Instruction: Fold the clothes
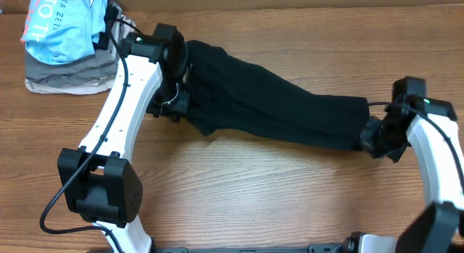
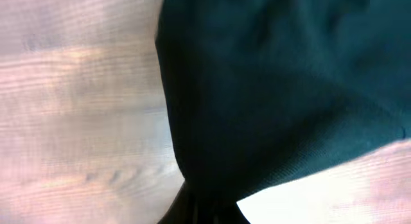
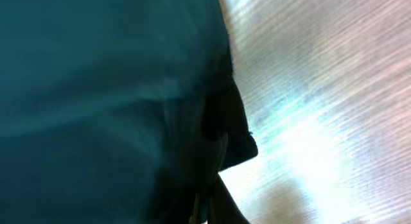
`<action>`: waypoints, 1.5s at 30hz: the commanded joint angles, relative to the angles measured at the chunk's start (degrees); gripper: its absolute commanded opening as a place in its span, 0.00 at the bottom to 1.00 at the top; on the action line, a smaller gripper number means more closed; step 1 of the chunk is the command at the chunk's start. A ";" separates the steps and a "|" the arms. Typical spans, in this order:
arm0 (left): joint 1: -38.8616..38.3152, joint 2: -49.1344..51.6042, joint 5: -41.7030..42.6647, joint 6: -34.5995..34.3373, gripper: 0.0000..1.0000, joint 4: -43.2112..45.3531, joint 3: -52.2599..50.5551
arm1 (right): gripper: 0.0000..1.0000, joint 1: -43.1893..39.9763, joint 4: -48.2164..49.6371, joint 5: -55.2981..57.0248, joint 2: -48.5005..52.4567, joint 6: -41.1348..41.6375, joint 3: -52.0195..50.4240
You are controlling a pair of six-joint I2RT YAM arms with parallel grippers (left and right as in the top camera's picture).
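Black shirt (image 1: pixel 268 101) hangs stretched in a long band above the table (image 1: pixel 254 195), its long axis running arm to arm. My left gripper (image 1: pixel 177 101) pinches one end and my right gripper (image 1: pixel 371 137) pinches the other.

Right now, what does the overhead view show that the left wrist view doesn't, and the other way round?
Only overhead: the black shirt stretched as a band between the left tool and right tool, plus a light blue shirt lying on grey folded clothes in a corner of the view. Only left wrist: the cloth's fine weave up close, narrowing to a pinch at the bottom edge. Both: the black shirt and the wooden table.
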 commanded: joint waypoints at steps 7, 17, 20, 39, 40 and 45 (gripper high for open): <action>0.39 -0.26 -0.57 0.50 0.04 21.90 2.08 | 0.04 -0.28 11.41 0.42 -0.46 -1.11 0.74; 0.26 5.70 -0.55 0.72 0.04 31.56 2.08 | 0.04 -0.28 24.39 -0.39 1.01 -1.42 0.74; 0.33 8.39 -0.55 0.79 0.04 32.28 2.08 | 0.04 -0.28 26.34 -0.37 3.61 -1.57 0.74; 1.73 12.76 -4.44 3.04 1.00 28.94 12.39 | 1.00 -1.38 29.92 -0.90 14.03 -4.92 1.70; 2.05 12.76 -4.37 2.84 1.00 25.92 15.06 | 1.00 -1.53 29.77 -1.33 14.14 -5.73 1.62; 3.72 12.76 -4.24 2.45 1.00 12.94 27.78 | 0.97 -1.55 30.47 -1.73 16.85 -9.16 1.07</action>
